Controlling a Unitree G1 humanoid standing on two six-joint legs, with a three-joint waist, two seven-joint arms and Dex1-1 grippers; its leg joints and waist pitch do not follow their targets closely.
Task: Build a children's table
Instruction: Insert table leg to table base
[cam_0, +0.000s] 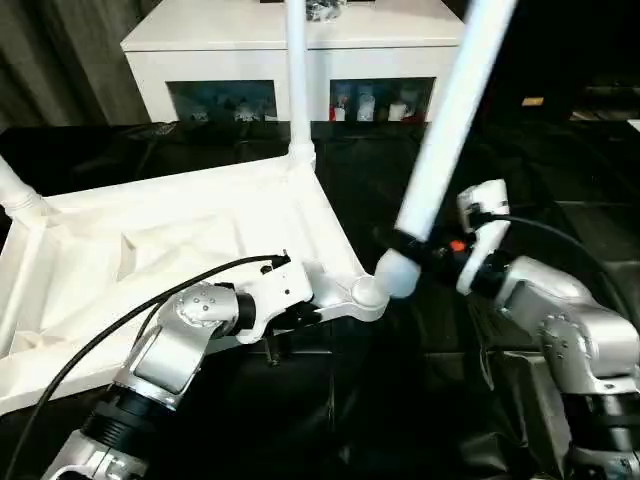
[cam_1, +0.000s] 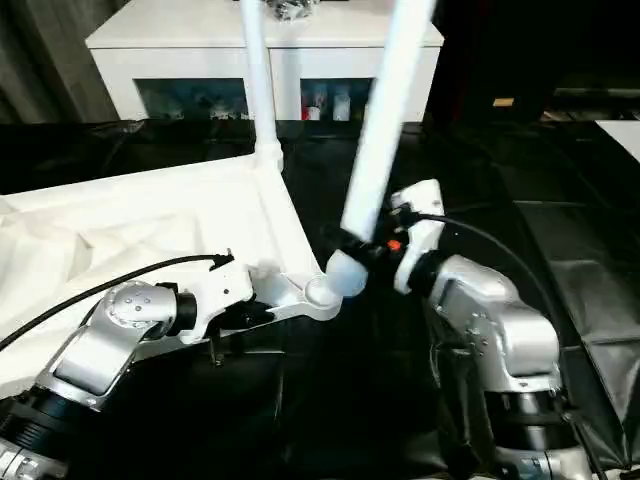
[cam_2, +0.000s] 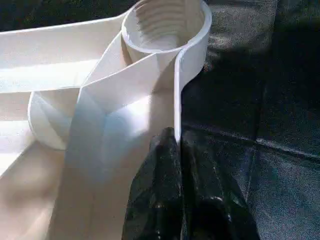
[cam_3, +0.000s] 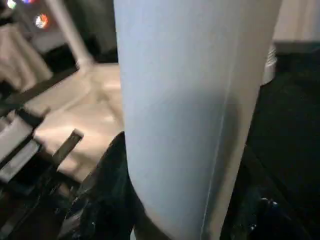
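Observation:
The children's table top (cam_0: 150, 250) lies upside down on black sheeting, ribbed underside up. One white leg (cam_0: 297, 80) stands upright in the far corner socket. Another leg (cam_0: 14, 190) rises from the left corner. My left gripper (cam_0: 298, 316) is shut on the thin rim (cam_2: 176, 115) just beside the near-right corner socket (cam_2: 165, 25), which is threaded and holds nothing. My right gripper (cam_0: 425, 250) is shut on a long white leg (cam_0: 450, 120) that leans to the upper right. That leg's rounded lower end (cam_0: 397, 275) hangs right beside the near-right socket (cam_0: 365, 293), not inside it.
A white low cabinet (cam_0: 290, 60) with dark glass openings stands behind the table top. Black sheeting (cam_0: 420, 400) covers the ground around and in front of it. A black cable (cam_0: 120, 320) runs along my left forearm.

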